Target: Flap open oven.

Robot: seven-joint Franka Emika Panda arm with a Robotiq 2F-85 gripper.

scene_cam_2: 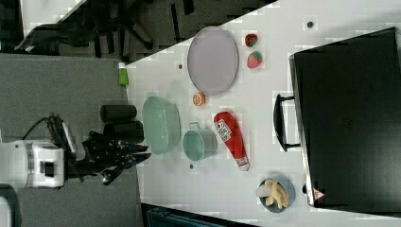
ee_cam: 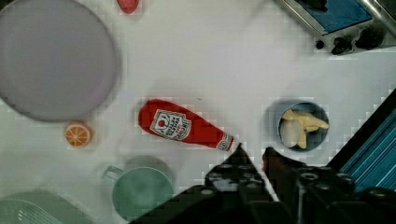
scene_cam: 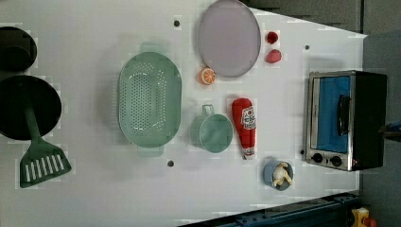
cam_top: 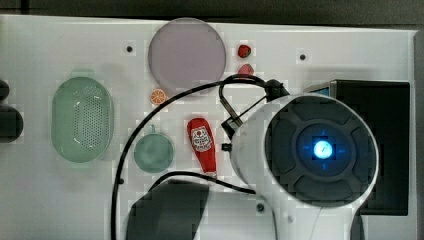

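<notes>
Your pincer (ee_cam: pixel 252 154) hangs above the white bench (ee_cam: pixel 224 60), its two dark fingertips (ee_cam: pixel 239 150) close together with only a narrow gap between them and nothing pinched in it. In the wrist view, just past those tips, lies the red ketchup bottle (ee_cam: pixel 184 128) on its side, with a small blue bowl of pale food (ee_cam: pixel 302 126) just beside the tips and a green cup (ee_cam: pixel 140 191) near the bottle's other side. Further out you see the orange slice (ee_cam: pixel 78 134), then the large lilac plate (ee_cam: pixel 53 60) and a strawberry (ee_cam: pixel 127 4). The oven (scene_cam: pixel 343 120) stands well apart from your pincer, at the bench's edge on the left view's right; its blue-tinted glass door (scene_cam: pixel 333 113) is flat against the silver frame, the dark bar handle (scene_cam: pixel 344 115) is untouched, and two black knobs (scene_cam: pixel 326 159) sit at one end of the front. In the left view, the green colander (scene_cam: pixel 150 104) lies mid-bench, and at the left view's far left a green spatula (scene_cam: pixel 40 158) rests on a black pan (scene_cam: pixel 28 106).
</notes>
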